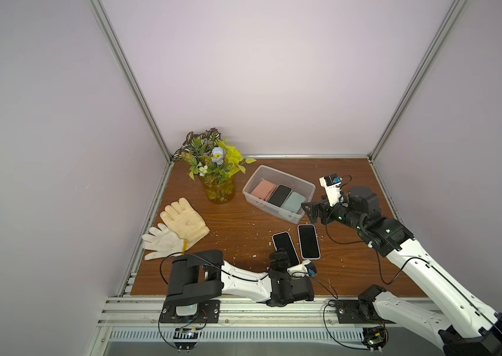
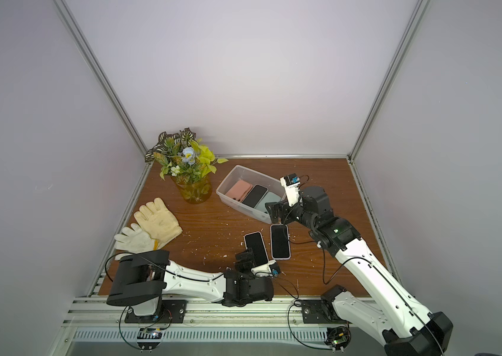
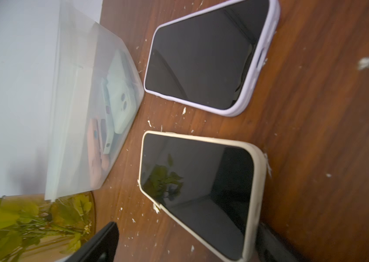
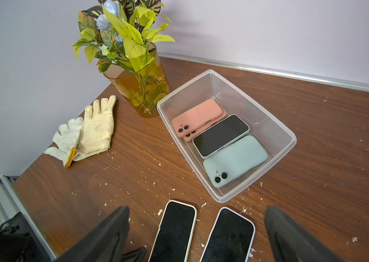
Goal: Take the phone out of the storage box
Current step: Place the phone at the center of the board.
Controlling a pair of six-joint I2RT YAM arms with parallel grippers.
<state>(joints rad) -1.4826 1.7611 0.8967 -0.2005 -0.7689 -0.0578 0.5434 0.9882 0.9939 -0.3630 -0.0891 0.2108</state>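
The clear storage box (image 1: 286,175) (image 4: 229,95) stands at the back of the wooden table. Inside it lie a pink phone (image 4: 197,115) stacked on another pink one, a screen-up phone (image 4: 221,136) and a mint phone (image 4: 238,158) face down. Two phones lie screen up on the table in front of the box: a cream-cased phone (image 1: 285,248) (image 3: 201,192) and a lilac-cased phone (image 1: 308,241) (image 3: 208,56). My left gripper (image 1: 288,260) (image 3: 185,247) is open astride the cream phone's near end. My right gripper (image 1: 310,212) (image 4: 199,226) hangs open and holds nothing, by the box's near right corner.
An amber glass vase of flowers (image 1: 217,188) stands left of the box. Two work gloves (image 1: 179,231) lie at the table's left edge. White crumbs litter the wood. Walls close the left, back and right sides.
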